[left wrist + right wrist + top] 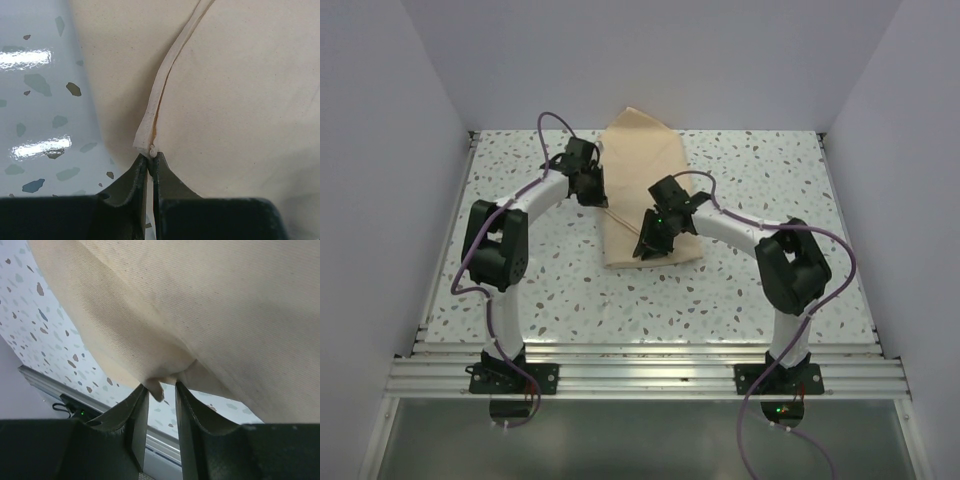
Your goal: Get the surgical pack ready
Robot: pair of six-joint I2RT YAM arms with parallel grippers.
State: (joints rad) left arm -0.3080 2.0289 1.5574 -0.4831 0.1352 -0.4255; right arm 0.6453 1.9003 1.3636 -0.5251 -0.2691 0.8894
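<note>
Nearest of all, the ribbed aluminium rail (640,372) carries both arm bases. It lies well short of the broad tan-beige matte cloth wrap sheet (640,170), which is folded into a long parcel on the white grey-speckled table (760,170).

At the sheet's near end, towards its right corner, the black two-finger right gripper (648,248) reaches down onto the cloth. Its own camera shows the jaws standing apart with a small nub of fabric (158,389) between them. The nub touches one dark finger (136,412), and table shows through the gap beside it, so this reads as a loosened hold, not a clamp. The cloth billows above the fingers, probably because this end is being raised to tuck or square the fold.

Farther along, at the sheet's left edge, the black left gripper (595,197) has its jaws shut tight on the end of the pale stitched hem (165,85). That pinch most likely anchors the flap so the fold cannot slide while the other arm works. Beyond it, the sheet's far end tapers to a point near the back wall.

The overhead view gives the parcel's outline and where each arm meets it, but not what the jaws are doing. The wrist views give the pinch, the hem's stitching (151,148) and the weave. No view shows a tray, instruments or gauze; if present, they are under the wrap.
</note>
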